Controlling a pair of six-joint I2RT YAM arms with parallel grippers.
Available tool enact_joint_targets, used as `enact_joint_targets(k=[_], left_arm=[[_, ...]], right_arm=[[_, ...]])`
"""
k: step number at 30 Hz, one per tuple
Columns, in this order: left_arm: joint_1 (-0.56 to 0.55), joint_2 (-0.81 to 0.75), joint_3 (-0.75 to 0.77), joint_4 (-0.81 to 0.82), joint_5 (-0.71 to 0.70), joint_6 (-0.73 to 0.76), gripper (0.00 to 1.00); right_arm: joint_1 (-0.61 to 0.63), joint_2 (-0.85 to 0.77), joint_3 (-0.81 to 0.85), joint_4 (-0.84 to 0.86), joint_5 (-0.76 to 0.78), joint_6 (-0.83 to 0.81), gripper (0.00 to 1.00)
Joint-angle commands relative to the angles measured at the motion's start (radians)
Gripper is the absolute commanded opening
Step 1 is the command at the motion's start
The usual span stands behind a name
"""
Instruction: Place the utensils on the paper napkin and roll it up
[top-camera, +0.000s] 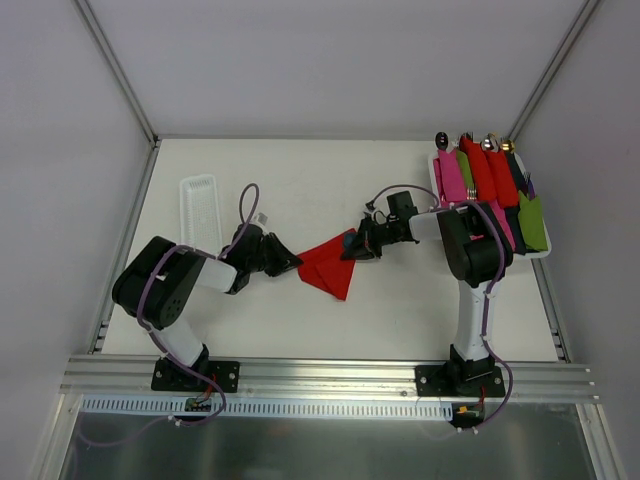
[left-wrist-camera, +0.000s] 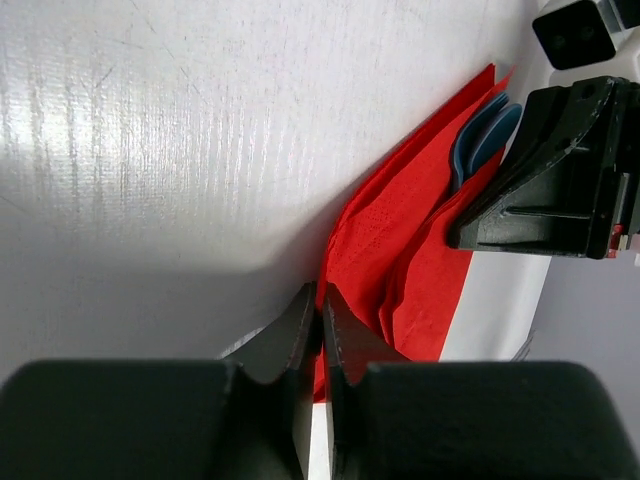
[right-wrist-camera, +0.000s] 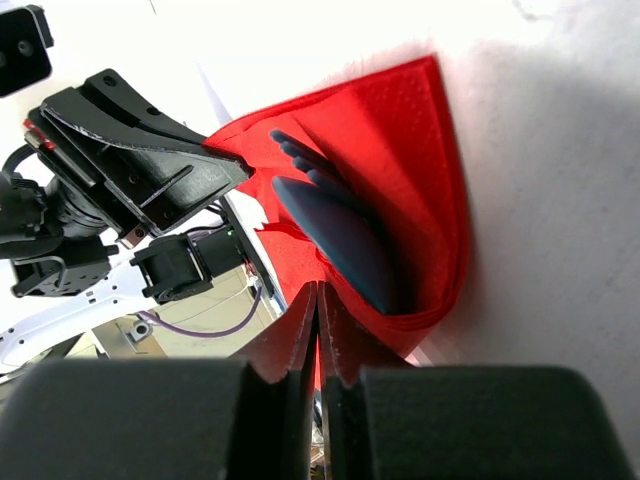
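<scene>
Two arms meet over the middle of the white table (top-camera: 330, 180), each with its tip at the paper napkin (top-camera: 326, 266), which lies folded there as a red wedge between them. The left gripper (left-wrist-camera: 320, 300) has its jaws pressed together on the napkin's near corner, red paper showing in the slit between them. The right gripper (right-wrist-camera: 318, 298) is likewise clenched on the opposite edge of the napkin. Tucked in the fold are the blue utensils (right-wrist-camera: 340, 240), their ends poking out beside the right gripper. Off to the far right sits a white tray (top-camera: 541, 255) holding pink, red and green rolled bundles, and a long white container (top-camera: 200, 205) lies on the far left.
</scene>
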Motion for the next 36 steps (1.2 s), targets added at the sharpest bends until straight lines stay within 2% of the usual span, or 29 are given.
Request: enact_joint_targets(k=[1,6,14,26,36], left_arm=[[0.012,-0.036,0.031,-0.094,-0.007,0.064,0.02],[0.012,-0.043,0.06,-0.061,0.075,0.042,0.0],[0.0,-0.072,0.095,-0.044,0.114,-0.034,0.0],[-0.129,0.003,0.167,0.017,0.129,-0.135,0.0],[-0.212,0.131,0.143,0.245,0.091,-0.317,0.0]], right_arm=[[0.014,0.016,0.003,-0.09,0.126,-0.058,0.04],[0.02,0.013,0.009,-0.108,0.141,-0.075,0.03],[0.031,0.009,0.021,-0.142,0.161,-0.097,0.02],[0.039,0.009,0.032,-0.162,0.175,-0.107,0.01],[0.042,0.01,0.03,-0.164,0.179,-0.109,0.0]])
